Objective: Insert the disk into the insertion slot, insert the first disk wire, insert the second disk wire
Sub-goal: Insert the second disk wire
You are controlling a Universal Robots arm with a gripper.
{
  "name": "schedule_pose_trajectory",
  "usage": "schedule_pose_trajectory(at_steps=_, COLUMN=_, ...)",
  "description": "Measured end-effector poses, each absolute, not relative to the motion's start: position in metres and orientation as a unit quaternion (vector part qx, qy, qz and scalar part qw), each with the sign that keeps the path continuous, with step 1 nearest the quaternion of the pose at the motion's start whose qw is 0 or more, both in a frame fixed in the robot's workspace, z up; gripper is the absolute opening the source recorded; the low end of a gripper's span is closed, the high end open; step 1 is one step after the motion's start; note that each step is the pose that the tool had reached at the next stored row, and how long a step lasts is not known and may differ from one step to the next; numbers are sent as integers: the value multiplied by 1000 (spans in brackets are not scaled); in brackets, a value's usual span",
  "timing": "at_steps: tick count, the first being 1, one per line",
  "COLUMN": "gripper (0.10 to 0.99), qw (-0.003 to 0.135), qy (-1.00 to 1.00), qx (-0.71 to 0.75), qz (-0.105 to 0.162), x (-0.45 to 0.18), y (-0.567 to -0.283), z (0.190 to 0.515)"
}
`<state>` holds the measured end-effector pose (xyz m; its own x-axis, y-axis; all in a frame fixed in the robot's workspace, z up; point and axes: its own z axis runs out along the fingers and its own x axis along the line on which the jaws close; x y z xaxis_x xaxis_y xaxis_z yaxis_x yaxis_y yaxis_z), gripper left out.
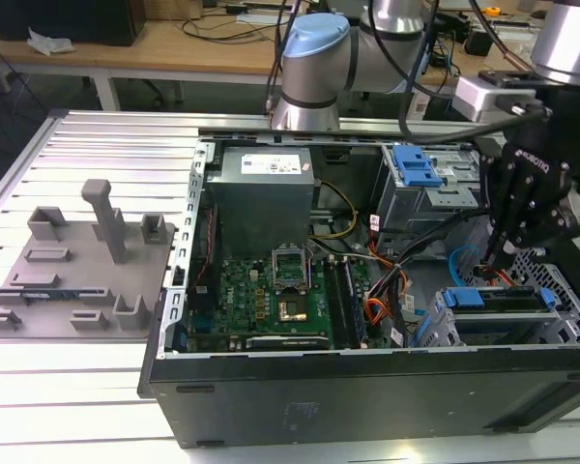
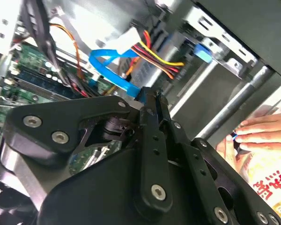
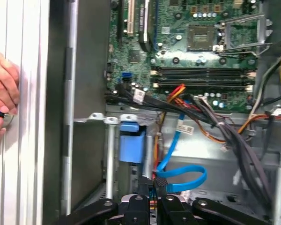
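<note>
The disk (image 1: 498, 300) sits in the insertion slot (image 1: 551, 324), at about four o'clock in the exterior view. The gripper (image 3: 155, 187) has its fingers pinching what looks like the plug of the blue wire (image 3: 187, 176). Keep the plug straight and push gently.

Blue cable (image 3: 182, 180); green motherboard (image 1: 261, 295); black fingers (image 3: 166, 206).

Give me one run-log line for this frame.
stage: disk wire insertion | gripper: shut on blue cable | position: above disk in insertion slot | nearby: hand beside case
</note>
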<state>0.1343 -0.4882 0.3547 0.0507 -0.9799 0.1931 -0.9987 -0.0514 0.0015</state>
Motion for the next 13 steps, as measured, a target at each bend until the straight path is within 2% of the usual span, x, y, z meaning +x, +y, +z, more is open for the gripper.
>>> schedule_pose_trajectory(at_steps=3, gripper=161, qw=63, qy=-688, qx=720, qz=66, x=134, y=-491, z=354)
schedule_pose_trajectory(at_steps=7, gripper=161, qw=43, qy=-707, qx=704, qz=43, x=134, y=-491, z=353)
schedule_pose_trajectory(at_steps=12, gripper=161, qw=55, qy=-708, qx=703, qz=31, x=148, y=-492, z=352)
schedule_pose_trajectory(at_steps=13, gripper=161, qw=53, qy=-708, qx=704, qz=29, x=150, y=-496, z=352)
